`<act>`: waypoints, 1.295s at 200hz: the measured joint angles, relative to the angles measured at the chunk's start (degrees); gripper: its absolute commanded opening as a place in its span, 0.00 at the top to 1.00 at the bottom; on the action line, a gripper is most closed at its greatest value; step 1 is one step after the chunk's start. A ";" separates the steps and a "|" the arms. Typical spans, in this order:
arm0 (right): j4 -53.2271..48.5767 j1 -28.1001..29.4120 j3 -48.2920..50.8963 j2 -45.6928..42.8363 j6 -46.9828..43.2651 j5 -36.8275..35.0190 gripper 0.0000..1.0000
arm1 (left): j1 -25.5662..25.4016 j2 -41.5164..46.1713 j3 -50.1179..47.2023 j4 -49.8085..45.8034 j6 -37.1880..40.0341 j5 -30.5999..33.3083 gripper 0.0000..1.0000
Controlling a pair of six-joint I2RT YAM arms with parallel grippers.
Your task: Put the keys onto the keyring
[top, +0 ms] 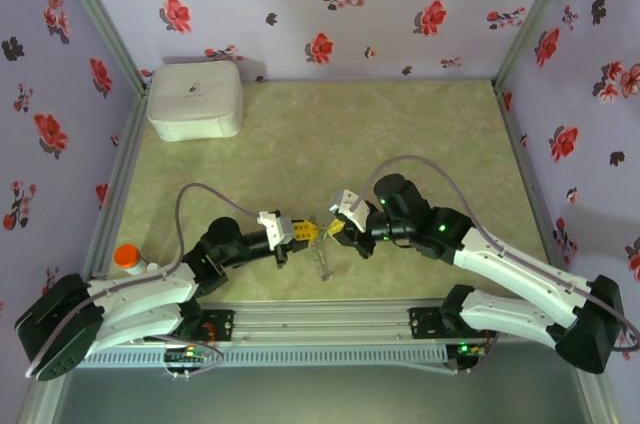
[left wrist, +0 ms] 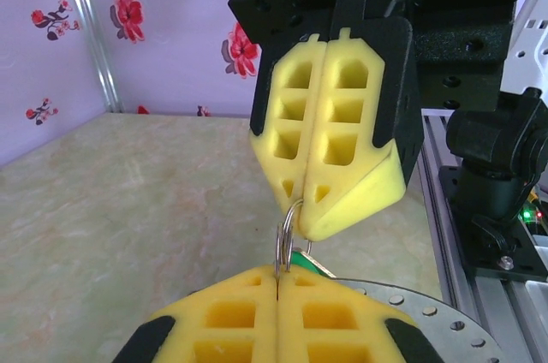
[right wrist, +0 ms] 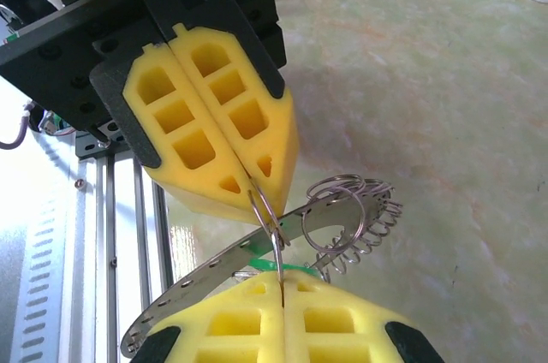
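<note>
now left gripper (left wrist: 278, 276) and right gripper (right wrist: 281, 282) both pinch one wire ring (left wrist: 284, 235); white box (top: 195, 99) closed.

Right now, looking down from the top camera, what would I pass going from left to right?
orange-capped container → white box → left gripper → right gripper
</note>
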State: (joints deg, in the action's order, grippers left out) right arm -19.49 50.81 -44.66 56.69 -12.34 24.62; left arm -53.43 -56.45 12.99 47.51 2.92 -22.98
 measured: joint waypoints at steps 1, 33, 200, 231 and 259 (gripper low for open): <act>0.00 0.00 0.02 0.00 0.00 0.00 1.00 | 0.00 0.00 0.00 0.02 0.00 0.02 1.00; 0.50 -0.31 0.81 1.01 1.05 0.31 1.00 | 0.00 -0.02 0.00 0.07 0.00 0.04 1.00; 7.89 -0.57 2.56 -0.81 1.09 4.39 0.76 | -0.09 -2.75 0.00 4.87 -3.13 -1.70 1.00; 8.17 -0.57 2.56 -0.28 0.79 5.20 0.82 | -0.09 -2.86 0.00 5.51 -3.54 -2.12 1.00; 8.55 -0.59 2.56 0.22 0.17 5.81 0.90 | -0.09 -2.86 0.00 5.64 -4.46 -2.38 1.00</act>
State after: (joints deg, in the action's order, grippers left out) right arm -10.94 50.22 -42.11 56.90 -12.16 30.44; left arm -53.52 -59.31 12.99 53.15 -1.54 -25.36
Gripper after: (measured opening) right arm 0.134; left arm 0.060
